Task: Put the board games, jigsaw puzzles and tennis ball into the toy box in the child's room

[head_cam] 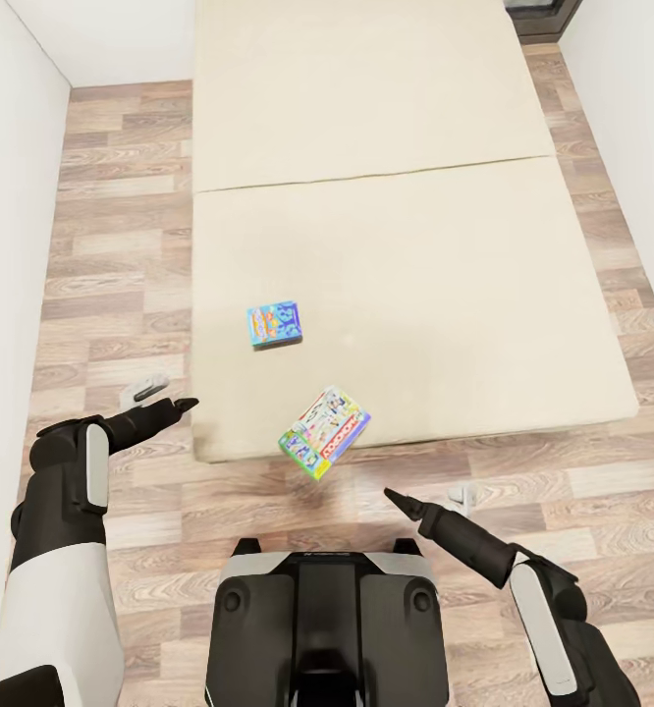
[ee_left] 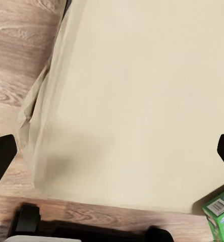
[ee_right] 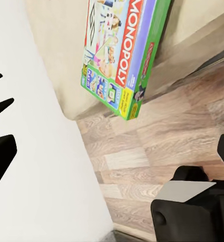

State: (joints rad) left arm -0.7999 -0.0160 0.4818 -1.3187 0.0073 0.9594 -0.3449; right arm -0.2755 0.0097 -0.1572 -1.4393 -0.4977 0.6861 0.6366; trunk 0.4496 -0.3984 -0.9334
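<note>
Two board games lie on the beige bed [head_cam: 415,295]. A blue one [head_cam: 274,325] sits flat a little in from the near-left corner. A Monopoly box [head_cam: 324,432] with green edges hangs tilted over the bed's near edge, also seen close up as the Monopoly box [ee_right: 124,50], and its green corner [ee_left: 220,217] shows in the left wrist view. My left gripper [head_cam: 185,404] hovers open beside the bed's near-left corner, left of both boxes. My right gripper [head_cam: 394,497] is open over the floor, just right of and below the Monopoly box. Neither holds anything. The toy box and table are out of view.
Wood-plank floor [head_cam: 121,245] runs along both sides and the near end of the bed. A white wall [head_cam: 3,245] stands close on the left, another on the right. My own base [head_cam: 327,619] sits right in front of the bed's near edge.
</note>
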